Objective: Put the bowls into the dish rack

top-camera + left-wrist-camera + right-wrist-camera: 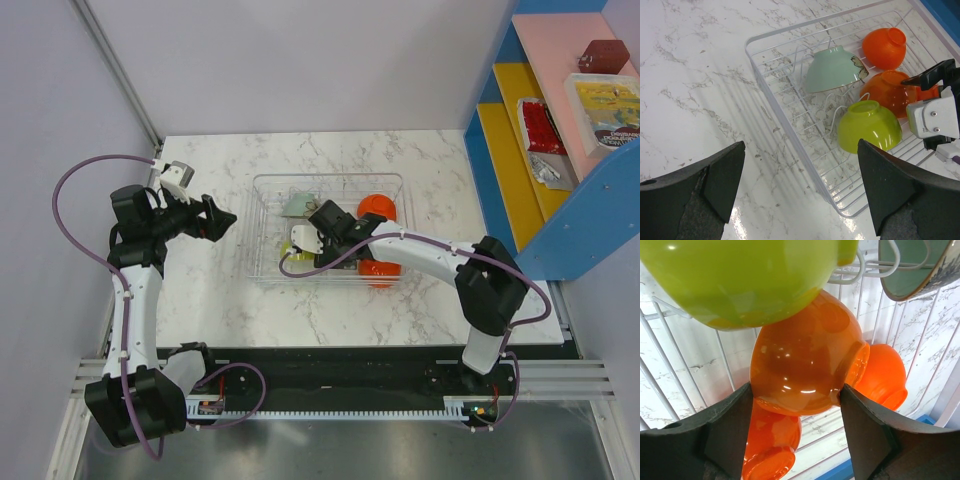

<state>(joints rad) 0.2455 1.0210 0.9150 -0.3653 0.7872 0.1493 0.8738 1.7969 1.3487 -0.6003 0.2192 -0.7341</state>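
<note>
Left arm [128, 305] and right arm [425, 250] in white shells, black joint housings [490, 292], purple cable [72, 180] looped along each, matte black wedge-shaped claw fingers [705, 190], grey wrist camera block [176, 176]

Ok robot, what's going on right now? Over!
Left tool open, off beside the dish rack. Right tool shut on middle orange bowl inside rack. Green bowl crowding it.

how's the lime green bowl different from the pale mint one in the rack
The lime green bowl is bright, plain and one colour all over. The mint bowl is pale, with a dark printed motif near its rim. The lime green bowl lies nearer the arms' bases, and the mint bowl sits behind it. Both are tipped over with their bases showing, propped among the wires of the dish rack.
</note>
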